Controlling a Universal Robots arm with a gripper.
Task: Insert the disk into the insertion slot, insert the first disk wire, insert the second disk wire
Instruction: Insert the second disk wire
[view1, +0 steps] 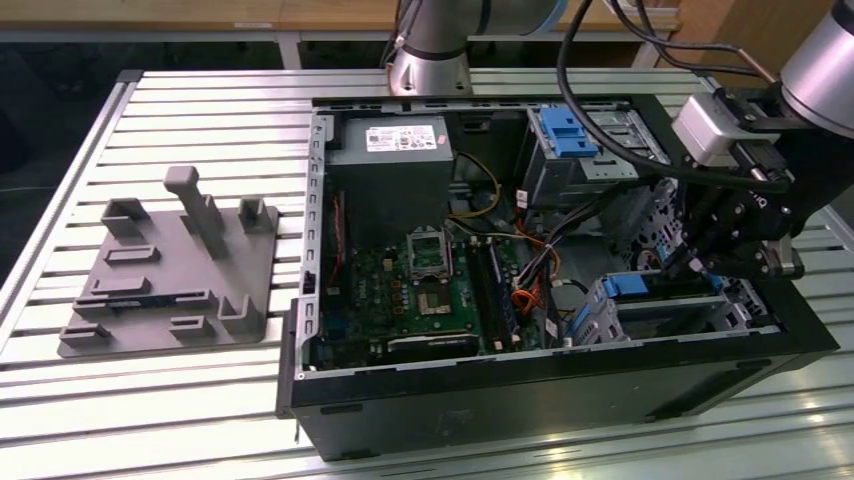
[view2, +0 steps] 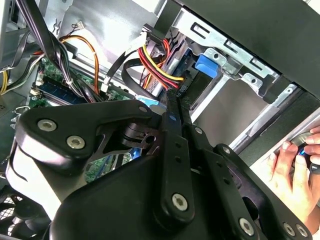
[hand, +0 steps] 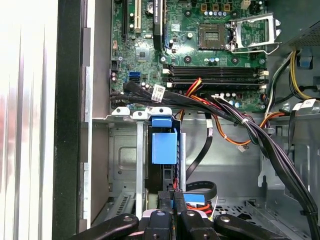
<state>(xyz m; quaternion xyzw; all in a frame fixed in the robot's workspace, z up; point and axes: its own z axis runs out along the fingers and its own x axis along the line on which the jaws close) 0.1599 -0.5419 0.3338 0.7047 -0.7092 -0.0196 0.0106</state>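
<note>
The disk (hand: 164, 148), marked by its bright blue carrier, sits on edge inside the insertion slot (hand: 141, 155), one small perforated metal cage at the corner of the open computer case (view1: 534, 385) nearest the exterior view's right and front. In the first wrist view the disk's long axis runs from the gripper toward the motherboard (hand: 200, 55), with its blue tab end facing the board. In the exterior view the same blue tab (view1: 625, 287) shows in the cage, close under the gripper (view1: 694, 268).

The gripper (hand: 173, 197) hangs over the rear end of the disk with its two fingers (hand: 166, 205) drawn narrow, almost together; whether they pinch a wire connector cannot be told. A bundle of red, yellow and black wires (view2: 160, 67) lies just beside the fingertips in the second wrist view.

Room is tight: the cage walls flank the disk on both sides, the black case wall (hand: 70, 120) runs near it, and a thick black cable bundle (hand: 260, 135) crosses the bay between cage and motherboard.

One taller bay with a blue latch (view1: 567, 130) stands at the far corner, one grey power-supply box (view1: 390, 140) beside it. One grey fixture plate (view1: 167, 270) lies on the slatted table (view1: 174, 400), well apart from the case. A person's hand (view2: 295, 170) rests outside the case wall.
</note>
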